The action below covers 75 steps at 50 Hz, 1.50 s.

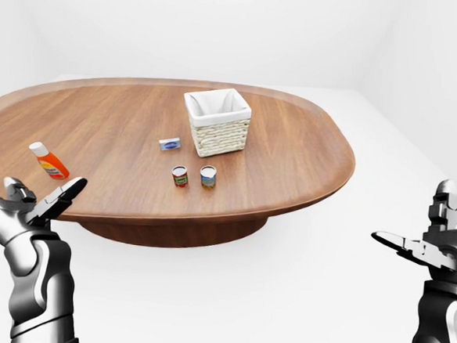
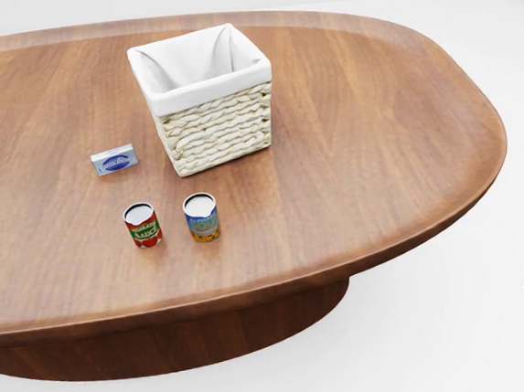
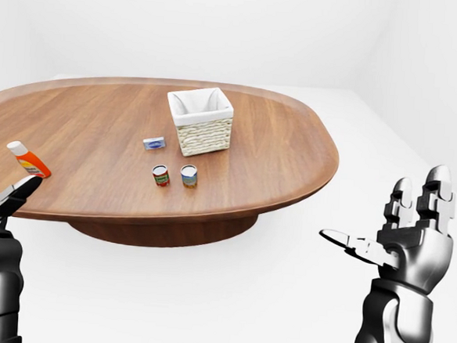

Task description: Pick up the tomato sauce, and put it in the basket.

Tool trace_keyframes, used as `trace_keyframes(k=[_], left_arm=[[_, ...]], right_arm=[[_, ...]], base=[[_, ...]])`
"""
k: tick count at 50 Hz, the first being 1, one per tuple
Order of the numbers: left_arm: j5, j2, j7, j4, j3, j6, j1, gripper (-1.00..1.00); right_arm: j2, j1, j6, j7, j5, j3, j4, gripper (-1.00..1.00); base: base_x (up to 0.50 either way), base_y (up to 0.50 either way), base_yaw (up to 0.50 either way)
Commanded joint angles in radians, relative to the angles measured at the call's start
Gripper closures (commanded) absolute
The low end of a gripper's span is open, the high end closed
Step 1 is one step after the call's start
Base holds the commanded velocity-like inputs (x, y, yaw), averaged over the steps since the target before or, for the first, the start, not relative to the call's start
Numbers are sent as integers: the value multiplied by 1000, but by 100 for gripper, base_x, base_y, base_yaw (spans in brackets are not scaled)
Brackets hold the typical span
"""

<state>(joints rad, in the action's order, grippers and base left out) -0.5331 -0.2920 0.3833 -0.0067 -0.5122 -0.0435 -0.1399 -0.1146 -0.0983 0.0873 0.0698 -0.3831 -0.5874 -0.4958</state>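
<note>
The tomato sauce (image 2: 143,226) is a small red can with a green label, standing upright on the wooden table (image 2: 377,149), below and left of the basket (image 2: 215,131) in the head view. That basket is woven, with a white cloth lining, and nothing shows inside it. My left hand (image 1: 35,193) is open and empty at the left-eye view's lower left, off the table's near edge. At the right-eye view's lower right my right hand (image 3: 390,222) is held up, open and empty, well away from the table.
A blue-labelled can (image 2: 201,218) stands right beside the tomato sauce. Left of the basket lies a small blue box (image 2: 115,160). An orange bottle (image 1: 50,161) lies near the table's left edge. White floor surrounds the table.
</note>
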Motion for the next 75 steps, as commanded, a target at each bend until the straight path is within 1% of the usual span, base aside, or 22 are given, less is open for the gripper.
trace_keyframes(k=[1, 9, 13, 15, 18, 31, 54, 69, 72, 73, 74, 75], left_arm=[[4, -2, -3, 14, 4, -10, -3, -100], [10, 2, -4, 18, 9, -17, 0, -100], [9, 1, -4, 14, 8, -13, 0, -100], [11, 3, -6, 20, 9, -17, 0, -100], [9, 1, -3, 15, 8, -12, 1, -100], [22, 6, 1, 11, 15, -8, -2, -100], [24, 8, -6, 30, 17, -23, -3, -100], [24, 7, -5, 30, 18, -20, -3, -100], [26, 9, -10, 31, 23, -19, -3, -100], [30, 10, -14, 34, 29, -17, -3, -100], [53, 15, -22, 42, 47, -21, -5, -100], [55, 18, -30, 44, 53, -19, -5, -100]], right_arm=[[0, 2, 0, 1, 12, 10, 3, -100], [2, 3, 0, 4, 29, 19, 8, -100], [3, 2, 0, 7, 28, 18, 9, -100], [4, 2, 0, 8, 30, 19, 12, -100], [4, 3, 0, 9, 29, 20, 14, -100], [-2, 6, 0, 10, 31, 23, 0, -100], [4, 5, 0, 17, 41, 32, 20, -100], [7, 0, 0, 16, 33, 26, 15, -100], [7, 2, 0, 15, 36, 29, 16, -100], [8, 0, 0, 14, 35, 27, 13, -100], [7, 0, 0, 14, 30, 24, 11, -100], [7, 0, 0, 14, 27, 23, 11, -100]], base=[[0, 0, 0], [22, -1, 0], [37, -3, 0], [37, -3, 0], [37, -2, 0], [37, -3, 0], [37, -3, 0], [35, -3, 0], [0, 0, 0], [0, 0, 0], [0, 0, 0], [0, 0, 0]])
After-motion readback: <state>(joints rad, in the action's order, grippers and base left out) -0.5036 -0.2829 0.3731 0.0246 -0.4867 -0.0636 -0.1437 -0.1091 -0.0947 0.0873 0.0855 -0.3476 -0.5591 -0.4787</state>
